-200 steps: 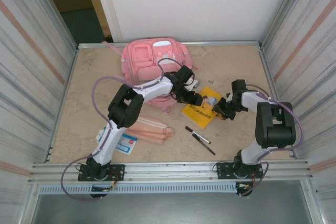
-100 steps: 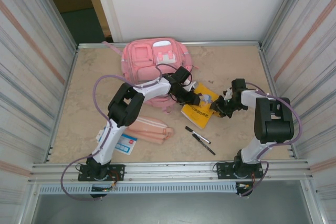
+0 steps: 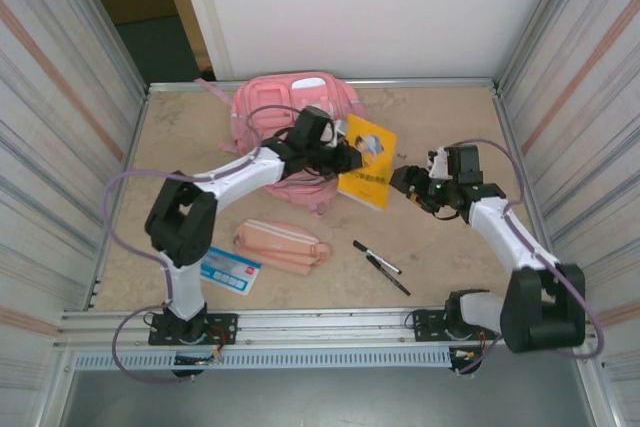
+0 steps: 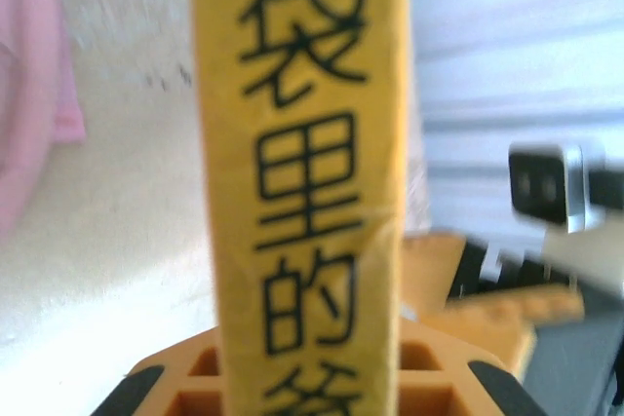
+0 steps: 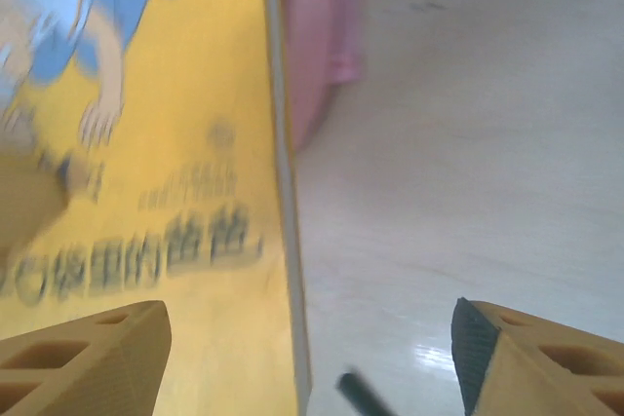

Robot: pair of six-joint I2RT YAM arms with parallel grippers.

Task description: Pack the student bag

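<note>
Since a second ago, the thin yellow book (image 3: 366, 161) with a cartoon cover has risen from the middle of the table and swung toward the back, carried by your left gripper (image 3: 345, 157). Your right gripper (image 3: 408, 184) has let go of it and now hangs off to the right, apart from the book. The left gripper is pinched narrow on the book's spine, where black Chinese characters run down the yellow edge in the left wrist view. The right gripper stands wide with nothing between its jaws; in its wrist view the book's cover fills the left and the table lies to the right.

The large pink fabric backpack (image 3: 265, 107) lies at the far edge of the pale stone-patterned table (image 3: 450, 117), left of centre. The tilted book is just beside the backpack's right side; you cannot tell whether they touch.

Nearer you lie a flat pink pencil pouch (image 3: 280, 245), two black pens (image 3: 376, 257) and a blue-and-white card (image 3: 228, 273).
</note>
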